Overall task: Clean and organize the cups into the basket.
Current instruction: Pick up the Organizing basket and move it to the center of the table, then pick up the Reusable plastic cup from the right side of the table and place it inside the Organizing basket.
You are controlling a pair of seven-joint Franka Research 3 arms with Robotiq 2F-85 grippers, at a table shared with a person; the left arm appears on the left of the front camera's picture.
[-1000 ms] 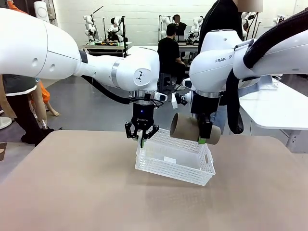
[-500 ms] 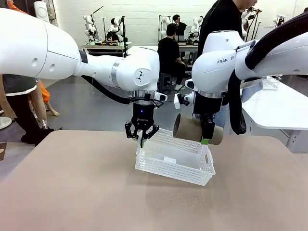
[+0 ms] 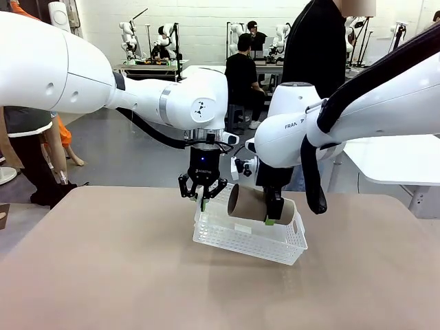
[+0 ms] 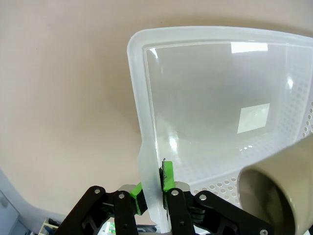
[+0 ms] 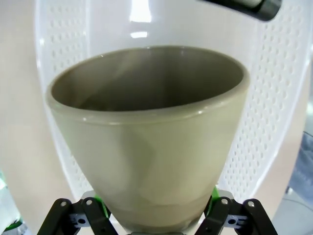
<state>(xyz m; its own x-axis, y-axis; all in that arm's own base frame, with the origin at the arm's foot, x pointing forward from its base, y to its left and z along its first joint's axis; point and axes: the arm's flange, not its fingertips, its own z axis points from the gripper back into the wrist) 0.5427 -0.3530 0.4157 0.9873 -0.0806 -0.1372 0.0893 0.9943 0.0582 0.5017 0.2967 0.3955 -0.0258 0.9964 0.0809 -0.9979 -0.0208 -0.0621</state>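
Observation:
The white mesh basket (image 3: 251, 237) rests tilted on the tan table, its left end lifted. My left gripper (image 3: 203, 198) is shut on the basket's left rim (image 4: 151, 196), green pads on either side of the wall. A tan-brown cup (image 3: 258, 204) lies on its side in my right gripper (image 3: 273, 218), which is shut on it and holds it just inside the top of the basket. In the right wrist view the cup (image 5: 146, 132) shows its open mouth to the camera. The left wrist view catches the cup's mouth (image 4: 274, 191) at lower right.
The tan table (image 3: 103, 275) is bare around the basket. A person in black (image 3: 320, 48) stands at the far side behind my right arm. A white table (image 3: 392, 155) stands at the right.
My right gripper has carried the tan-brown cup down and left, from above the basket's far right rim to just inside it. The left gripper and the basket have stayed put.

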